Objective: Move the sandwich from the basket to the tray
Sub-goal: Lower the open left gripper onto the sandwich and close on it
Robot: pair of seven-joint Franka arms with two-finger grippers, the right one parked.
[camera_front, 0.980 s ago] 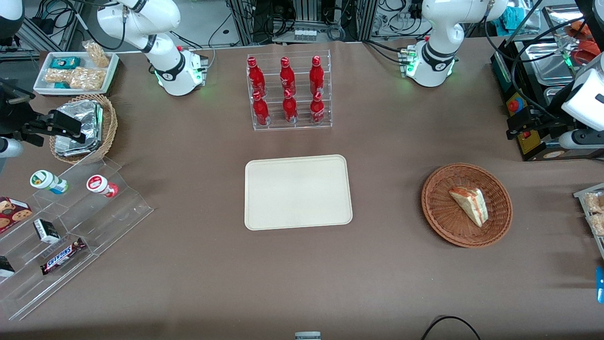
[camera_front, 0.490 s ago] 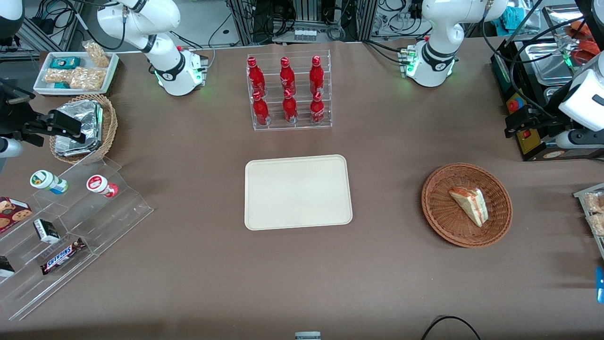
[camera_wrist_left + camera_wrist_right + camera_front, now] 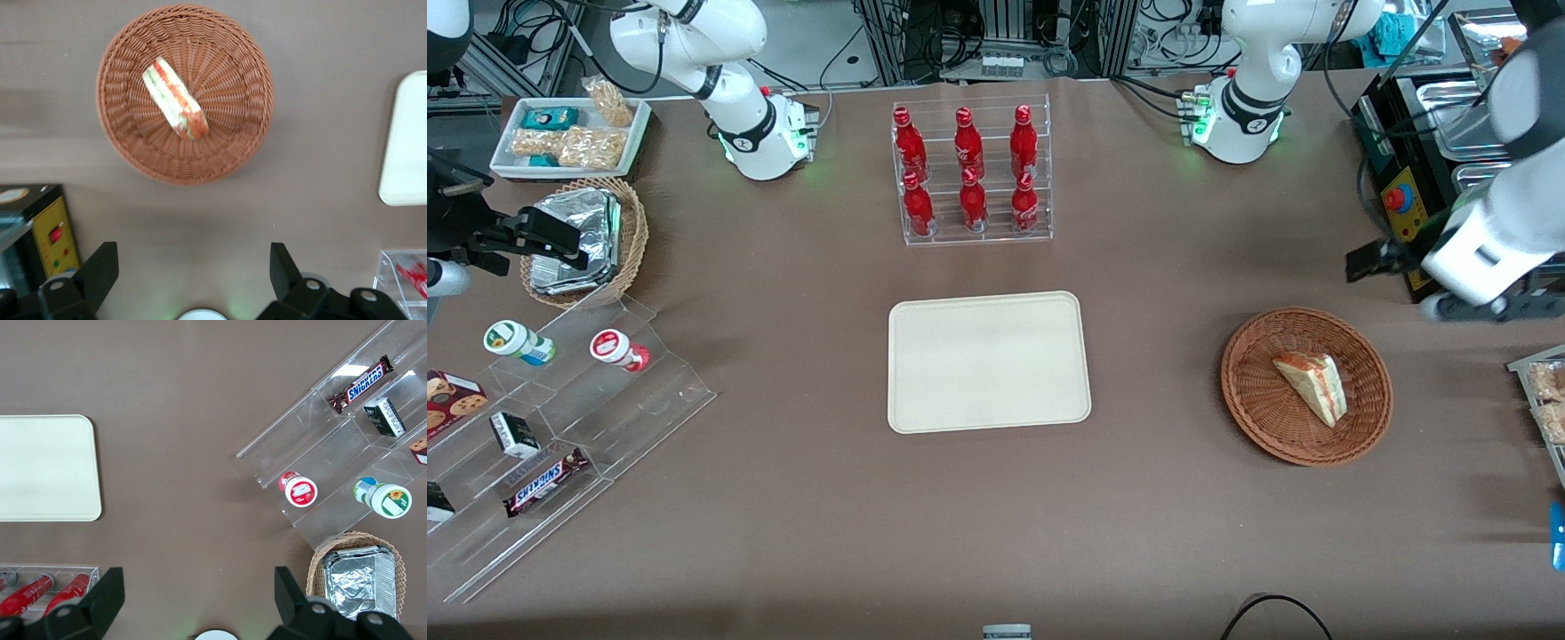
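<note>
Front view, tray as landmark: cream tray flat on the brown desk, bare. Toward the working arm's end of the desk from the tray, well apart from it: reddish-brown basket, with the sandwich lying inside on its side. Farther from the front camera than the basket, and higher: tool, off the basket and touching nothing.

Left wrist view: tool released, fingers spread wide with nothing between them; basket and sandwich well apart from the fingertips; tray rim visible beside the basket.
</note>
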